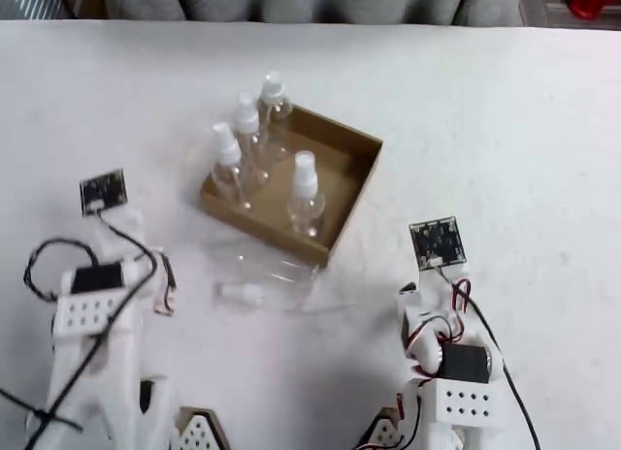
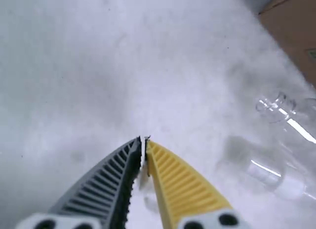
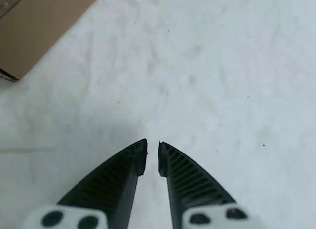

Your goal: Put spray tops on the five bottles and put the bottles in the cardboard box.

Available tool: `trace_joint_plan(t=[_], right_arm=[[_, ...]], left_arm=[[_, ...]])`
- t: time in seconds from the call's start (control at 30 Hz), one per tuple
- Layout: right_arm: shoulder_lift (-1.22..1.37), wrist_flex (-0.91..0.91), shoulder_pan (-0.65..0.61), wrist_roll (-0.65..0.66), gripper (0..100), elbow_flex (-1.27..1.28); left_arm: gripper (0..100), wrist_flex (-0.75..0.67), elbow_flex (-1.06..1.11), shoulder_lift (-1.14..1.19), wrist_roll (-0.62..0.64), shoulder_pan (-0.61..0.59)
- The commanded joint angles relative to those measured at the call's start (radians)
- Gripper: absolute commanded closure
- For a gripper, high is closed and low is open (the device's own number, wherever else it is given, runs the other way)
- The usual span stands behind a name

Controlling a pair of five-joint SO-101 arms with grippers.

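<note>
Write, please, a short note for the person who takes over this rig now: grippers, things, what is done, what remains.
Left gripper: shut, empty, above the table.
Right gripper: almost shut, empty, near the box.
Done: four bottles with spray tops stand in the box.
The fifth bottle lies on the table in front of the box; its spray top seems to lie loose beside it.
Left: fit that top, then put the bottle in the box.

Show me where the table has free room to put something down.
Free: the wide table strip between the cardboard box and the far edge, and the area right of the box in the high view. Crowded: before the box, where the lying bottle and spray top are.
</note>
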Motion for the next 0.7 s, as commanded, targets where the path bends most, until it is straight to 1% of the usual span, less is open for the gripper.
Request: trace_joint_plan(t=[0.0, 0.1, 0.17, 0.37, 0.5, 0.67], right_arm=[[-0.005, -0.010, 0.007, 0.021, 98.1, -0.011], [-0.005, 0.015, 0.002, 0.029, 98.1, -0.011], [-0.005, 0.012, -0.015, 0.029, 98.1, -0.009], [-0.005, -0.051, -0.068, 0.043, 98.1, 0.021], [-0.005, -0.058, -0.067, 0.186, 98.1, 0.028], [-0.005, -0.053, -0.064, 0.201, 98.1, 0.025]], left_arm=[[98, -0.132, 0.106, -0.113, -0.008, 0.008], [98, -0.229, 0.192, -0.166, -0.006, 0.008], [98, -0.250, 0.233, -0.200, -0.003, 0.008], [98, -0.252, 0.273, -0.269, 0.000, 0.013], [98, -0.255, 0.290, -0.292, 0.002, 0.016], [98, -0.252, 0.316, -0.305, 0.002, 0.024]])
